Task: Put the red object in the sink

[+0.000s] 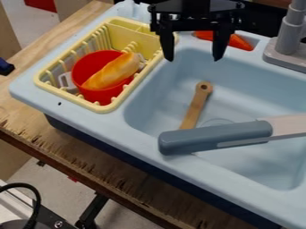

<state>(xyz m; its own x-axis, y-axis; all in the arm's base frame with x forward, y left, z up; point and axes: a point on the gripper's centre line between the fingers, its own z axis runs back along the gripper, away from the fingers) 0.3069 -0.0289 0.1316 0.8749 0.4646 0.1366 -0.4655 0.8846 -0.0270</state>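
Observation:
At the top centre the black gripper [193, 58] hangs over the sink's far edge, open, its fingers wide apart with nothing between them. An orange-red object [239, 42] lies in a recess on the rim behind the sink, partly hidden by the gripper's right finger. A red cup [88, 67] with a bread-like yellow-orange piece [113, 70] in it stands in the yellow dish rack, to the gripper's left. The light blue sink basin [146, 105] lies below and right of the gripper.
The yellow dish rack [110, 108] sits left of the basin. Inside the basin is a wooden-coloured utensil [196, 107]. A blue-grey handle [215, 137] with a pale end crosses the basin's near side. A grey faucet tower [290, 29] stands at the back right.

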